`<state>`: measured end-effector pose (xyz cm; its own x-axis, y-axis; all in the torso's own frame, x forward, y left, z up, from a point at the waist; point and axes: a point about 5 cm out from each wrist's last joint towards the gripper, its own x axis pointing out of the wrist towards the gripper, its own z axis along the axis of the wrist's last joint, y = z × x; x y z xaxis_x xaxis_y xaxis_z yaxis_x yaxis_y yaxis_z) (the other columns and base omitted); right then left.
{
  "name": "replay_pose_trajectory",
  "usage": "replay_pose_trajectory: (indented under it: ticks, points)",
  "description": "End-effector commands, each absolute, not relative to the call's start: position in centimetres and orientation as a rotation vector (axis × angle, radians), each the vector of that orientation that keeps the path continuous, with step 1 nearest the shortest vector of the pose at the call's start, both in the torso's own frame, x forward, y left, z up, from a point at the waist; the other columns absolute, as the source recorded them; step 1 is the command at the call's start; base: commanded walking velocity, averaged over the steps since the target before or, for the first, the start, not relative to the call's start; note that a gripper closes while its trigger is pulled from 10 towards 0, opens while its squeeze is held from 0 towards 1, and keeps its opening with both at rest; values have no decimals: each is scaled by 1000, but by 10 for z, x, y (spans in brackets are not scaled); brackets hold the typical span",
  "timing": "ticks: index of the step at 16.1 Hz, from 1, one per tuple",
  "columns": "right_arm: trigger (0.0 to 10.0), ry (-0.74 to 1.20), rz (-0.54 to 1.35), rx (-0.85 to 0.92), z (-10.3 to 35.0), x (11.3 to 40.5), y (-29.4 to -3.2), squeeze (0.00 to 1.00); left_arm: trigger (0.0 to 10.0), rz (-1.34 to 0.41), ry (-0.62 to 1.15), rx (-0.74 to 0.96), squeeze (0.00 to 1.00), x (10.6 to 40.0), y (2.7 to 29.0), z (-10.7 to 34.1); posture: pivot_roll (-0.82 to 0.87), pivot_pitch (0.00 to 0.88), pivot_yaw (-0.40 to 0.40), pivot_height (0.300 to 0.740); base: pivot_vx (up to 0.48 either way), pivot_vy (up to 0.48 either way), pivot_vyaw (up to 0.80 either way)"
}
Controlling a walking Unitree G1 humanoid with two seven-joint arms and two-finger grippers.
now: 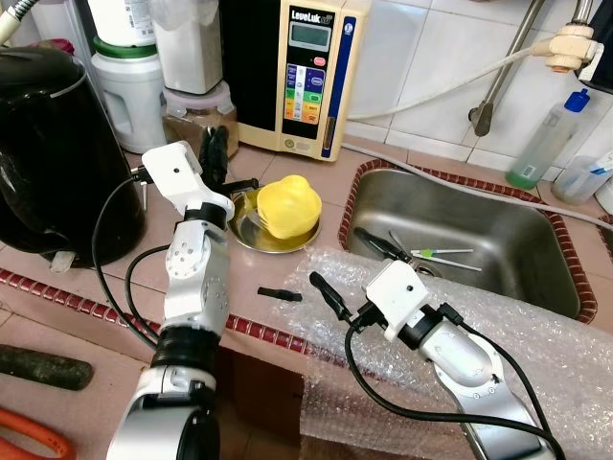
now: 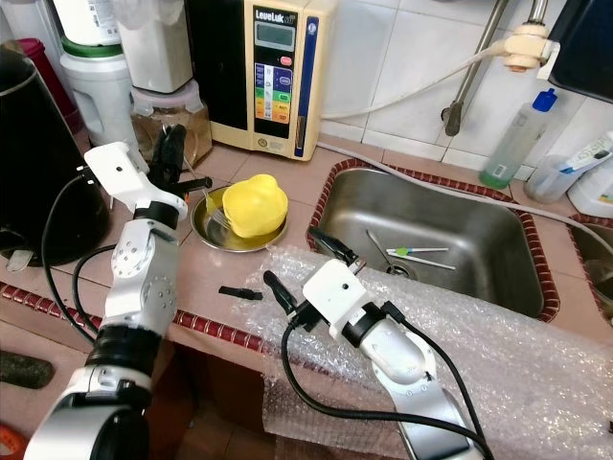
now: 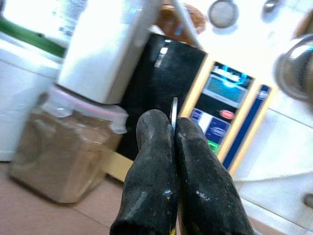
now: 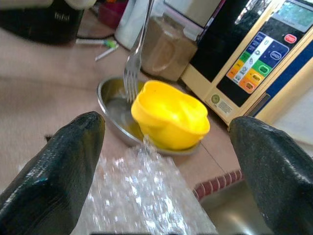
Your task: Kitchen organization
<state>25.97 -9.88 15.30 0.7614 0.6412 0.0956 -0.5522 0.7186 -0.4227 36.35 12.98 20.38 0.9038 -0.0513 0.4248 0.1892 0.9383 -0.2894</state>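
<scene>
I see my left gripper (image 1: 216,146) raised over the far-left part of the counter (image 1: 115,287), its two black fingers (image 3: 151,166) pinched tight on the thin metal handle of a fork (image 4: 134,63). The fork hangs tines-down into a shallow steel dish (image 1: 247,233), just left of the yellow cup (image 1: 287,206) that lies tipped in that same dish. The dish sits on the pink tiles just left of the steel sink (image 1: 460,240).

My right gripper (image 1: 347,259) is lower and nearer, stretched out over a sheet of bubble wrap (image 1: 536,335) spread across the counter's near edge and the sink's near rim. Its fingers (image 4: 54,171) are spread wide with nothing between them, pointing toward the dish and cup.

A small black piece (image 1: 279,294) lies on the tiles between my two arms, near the left edge of the bubble wrap; I cannot tell what it is. In the sink basin lie a couple of thin utensils, one with a green handle (image 1: 441,253).

Along the far wall stand a cream water ionizer (image 1: 305,67) with a coloured button panel, a lidded jar of brown powder (image 3: 63,147) to its left, and a black kettle (image 1: 57,153) at far left. A clear spray bottle with a blue cap (image 1: 548,139) stands beyond the sink on the right.
</scene>
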Motion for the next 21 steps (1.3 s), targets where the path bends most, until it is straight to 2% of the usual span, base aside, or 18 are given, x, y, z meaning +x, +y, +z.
replay_pose_trajectory:
  ticks: [1, 2, 7, 11, 15, 16, 17, 18, 21]
  points:
    - [10000, -252, 646, -375, 156, 264, -103, 0, 0, -191, -439, -322, 0, 362, 120, 210, 140, 0, -63, 740, 0, 0, 0]
    - [10000, -266, 632, -349, 160, 267, -102, 0, 0, -311, -418, -359, 0, 357, 107, 208, 145, 0, -66, 740, 0, 0, 0]
    - [10000, -309, 626, -287, 173, 278, -93, 0, 0, -572, -385, -424, 0, 340, 82, 209, 143, 0, -71, 740, 0, 0, 0]
    - [10000, -250, 606, -293, 164, 291, -98, 0, 0, -670, -374, -429, 0, 332, 75, 210, 140, 0, -70, 740, 0, 0, 0]
    - [10000, -268, 613, -235, 173, 314, -85, 0, 0, -792, -354, -452, 0, 322, 61, 212, 135, 0, -66, 740, 0, 0, 0]
    - [4745, -274, 619, -204, 176, 318, -80, 0, 0, -800, -354, -457, 0, 322, 60, 213, 136, 0, -67, 740, 0, 0, 0]
    - [4745, -276, 621, -194, 177, 320, -78, 0, 0, -803, -354, -458, 0, 321, 59, 213, 136, 0, -67, 740, 0, 0, 0]
    - [0, -282, 643, -166, 180, 322, -70, 0, 0, -807, -349, -461, 0, 321, 59, 213, 142, 0, -73, 740, 0, 0, 0]
    - [0, -230, 680, -123, 171, 322, -61, 0, 0, -811, -342, -459, 0, 318, 60, 212, 149, 0, -81, 740, 0, 0, 0]
